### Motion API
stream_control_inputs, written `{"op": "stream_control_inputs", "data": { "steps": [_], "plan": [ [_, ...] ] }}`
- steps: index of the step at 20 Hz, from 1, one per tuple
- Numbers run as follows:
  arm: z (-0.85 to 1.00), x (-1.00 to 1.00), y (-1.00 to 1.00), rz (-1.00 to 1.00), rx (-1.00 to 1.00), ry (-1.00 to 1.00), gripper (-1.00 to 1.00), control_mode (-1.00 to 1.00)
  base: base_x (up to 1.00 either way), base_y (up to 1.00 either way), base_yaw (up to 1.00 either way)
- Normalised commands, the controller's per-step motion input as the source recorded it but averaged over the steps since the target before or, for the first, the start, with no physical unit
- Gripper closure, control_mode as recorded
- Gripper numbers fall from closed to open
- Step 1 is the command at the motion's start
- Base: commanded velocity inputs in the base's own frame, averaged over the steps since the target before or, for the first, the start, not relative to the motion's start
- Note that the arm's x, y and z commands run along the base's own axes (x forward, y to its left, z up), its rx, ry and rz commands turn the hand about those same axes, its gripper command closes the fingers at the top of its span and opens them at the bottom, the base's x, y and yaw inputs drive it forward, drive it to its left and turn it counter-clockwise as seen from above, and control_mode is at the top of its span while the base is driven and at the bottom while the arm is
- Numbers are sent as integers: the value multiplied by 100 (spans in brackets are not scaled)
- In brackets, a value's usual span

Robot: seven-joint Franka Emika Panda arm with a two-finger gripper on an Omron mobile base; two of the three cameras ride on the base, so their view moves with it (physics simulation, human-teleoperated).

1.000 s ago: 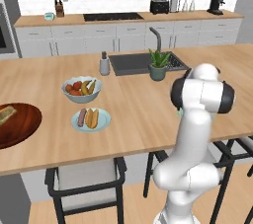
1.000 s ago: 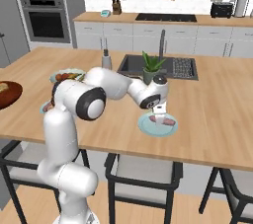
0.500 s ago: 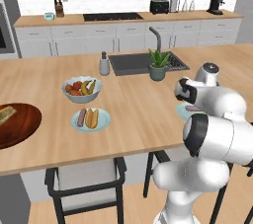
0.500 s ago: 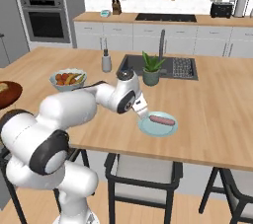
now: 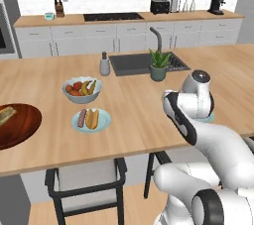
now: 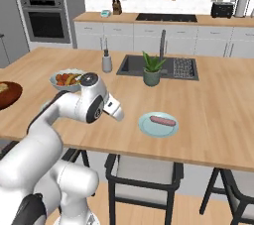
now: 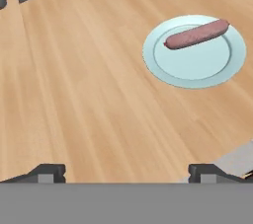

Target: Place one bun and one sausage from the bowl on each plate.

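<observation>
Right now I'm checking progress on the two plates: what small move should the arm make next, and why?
Probably swing the open, empty gripper back toward the wooden bowl for the bun. The near plate holds only a sausage, while the other plate already has both.

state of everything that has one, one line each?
gripper: open, empty, above bare counter
right plate: holds one sausage, no bun
left plate: holds a bun and a sausage
wooden bowl: one bun inside
fruit bowl: full of fruit
</observation>
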Motion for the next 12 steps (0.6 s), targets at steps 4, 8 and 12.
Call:
{"op": "stream_control_inputs", "data": {
  "steps": [4, 8, 12],
  "plan": [
    [35, 0, 51, 21, -6, 21, -100, -100, 0, 0, 0],
    [22, 0, 29, 10, -1, 8, -100, -100, 0, 0, 0],
    [0, 0, 0, 0, 0, 0, -100, 100, -25, 60, 12]
  ]
}}
